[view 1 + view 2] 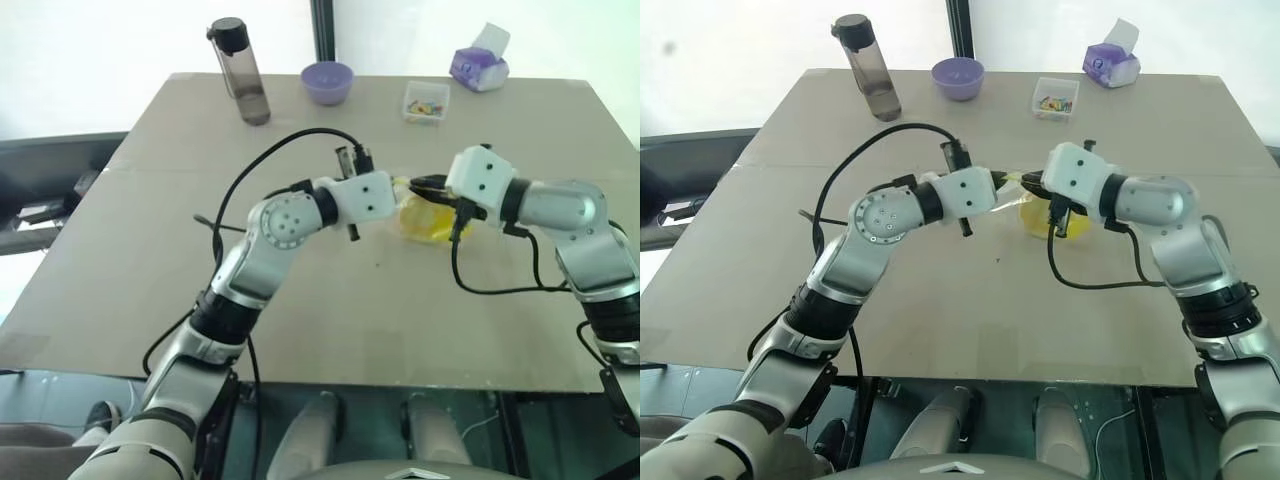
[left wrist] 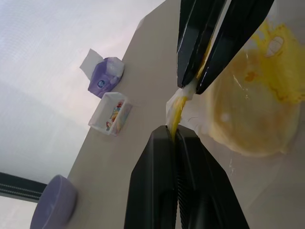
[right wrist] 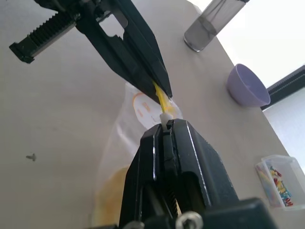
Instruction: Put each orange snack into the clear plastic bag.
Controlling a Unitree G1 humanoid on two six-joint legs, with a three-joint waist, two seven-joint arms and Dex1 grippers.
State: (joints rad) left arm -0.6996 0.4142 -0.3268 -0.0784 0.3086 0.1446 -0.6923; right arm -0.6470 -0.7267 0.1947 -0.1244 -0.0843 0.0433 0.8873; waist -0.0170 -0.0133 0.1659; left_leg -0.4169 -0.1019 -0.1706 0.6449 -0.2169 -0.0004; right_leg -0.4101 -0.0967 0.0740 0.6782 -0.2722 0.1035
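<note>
Both pincers are pinching the clear plastic bag (image 2: 248,109) by its yellow strip — left gripper (image 2: 172,134) facing right gripper (image 3: 164,125), tips nearly meeting. The orange snack (image 1: 428,222) hangs inside, just below them.

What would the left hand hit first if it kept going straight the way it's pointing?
Most likely the right hand, straight ahead of the left hand; both pinch the bag strip.

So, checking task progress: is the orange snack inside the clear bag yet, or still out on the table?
Inside. The orange snack shows through the clear plastic bag, both grippers pinching its yellow strip.
</note>
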